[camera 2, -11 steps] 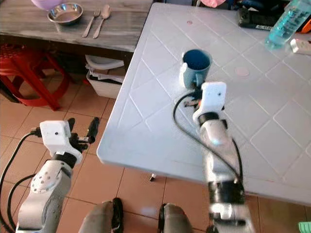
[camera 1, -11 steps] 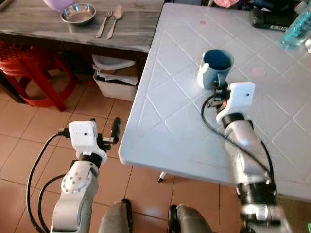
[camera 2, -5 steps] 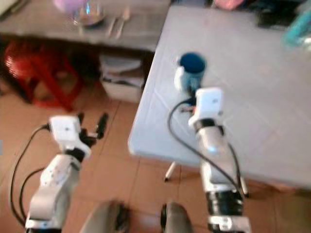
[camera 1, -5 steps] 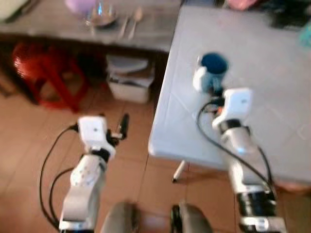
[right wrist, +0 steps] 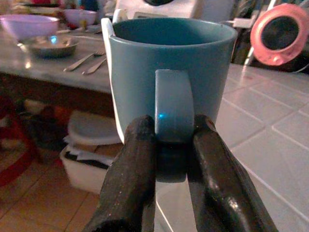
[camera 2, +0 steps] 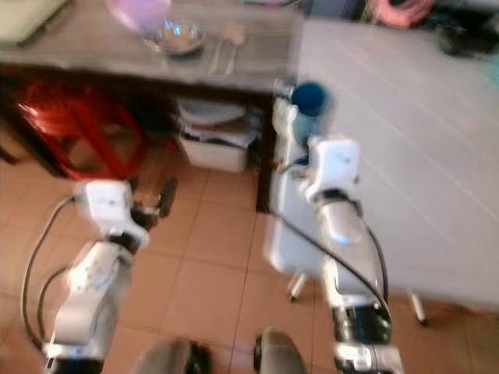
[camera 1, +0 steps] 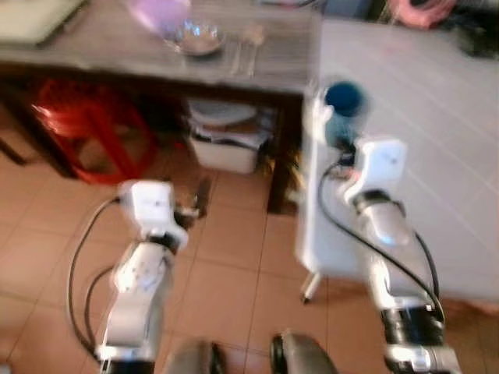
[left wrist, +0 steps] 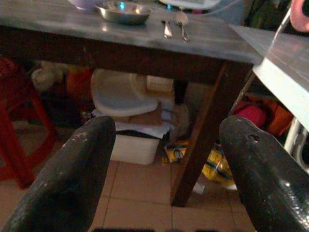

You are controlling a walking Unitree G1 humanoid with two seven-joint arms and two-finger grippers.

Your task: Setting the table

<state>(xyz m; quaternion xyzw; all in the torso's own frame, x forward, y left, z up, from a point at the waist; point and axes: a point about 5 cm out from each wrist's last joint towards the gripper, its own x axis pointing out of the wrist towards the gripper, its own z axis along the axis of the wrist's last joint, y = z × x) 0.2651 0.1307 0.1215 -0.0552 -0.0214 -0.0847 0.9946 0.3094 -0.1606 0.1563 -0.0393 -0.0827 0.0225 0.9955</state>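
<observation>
- The blue mug (right wrist: 169, 77) is riding in the right gripper (right wrist: 171, 145), upright, hanging right at the left edge of the white table (camera 1: 421, 132), close to the corner where it meets the wooden table.
- The two black fingers (right wrist: 137, 169) are pinching the mug's handle (right wrist: 173, 111) from either side, and that handle is the only place the robot is gripping it.
- By the look of it the mug is stiff glazed ceramic: smooth, likely a bit slippery, with some weight pulling away from the handle, and it would chip if dropped. Holding by the handle is working, but I'm guessing it could swing; a grip across the rim and wall would be the steadier alternative.
- The left gripper (left wrist: 164, 159) is hanging at about table height over the floor with its fingers spread wide apart and nothing between them.
- The white table is showing a raised diamond pattern, hard and flat, good for setting a mug down.
- The wooden table (camera 1: 101, 47) to the left is carrying a steel bowl (camera 1: 196, 37), a purple bowl (camera 1: 160, 13), and a fork and spoon (left wrist: 175, 25) lying side by side.
- Under it there's a red stool (camera 1: 82, 125) and a white tub (camera 1: 226, 148) of clutter, all on terracotta floor tiles (camera 1: 234, 257). The head views are blurring.
</observation>
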